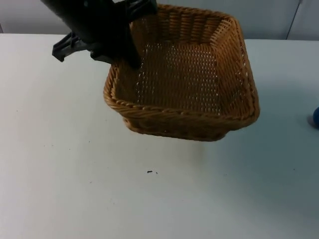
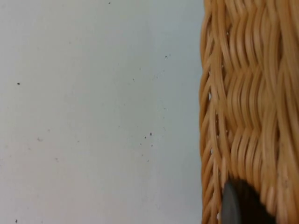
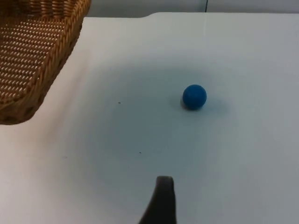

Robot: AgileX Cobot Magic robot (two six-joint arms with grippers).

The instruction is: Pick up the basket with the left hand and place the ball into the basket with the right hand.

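Above the white tabletop (image 1: 60, 149), the woven basket (image 1: 184, 79) hung tilted, its near wall clear of the surface with a faint shadow under it. At the basket's left rim the left claw (image 1: 130, 59) was clamped on the wicker, one black finger reaching down inside the wall; in the left wrist view a dark fingertip (image 2: 240, 205) pressed against the outer weave of the basket (image 2: 247, 107). Well apart to the right, the blue ball (image 3: 194, 96) sat on the tabletop, just a sliver of it showing at the top view's right edge (image 1: 316, 117). Short of the ball, the right claw (image 3: 161, 200) hovered; whether it was open or closed I cannot tell.
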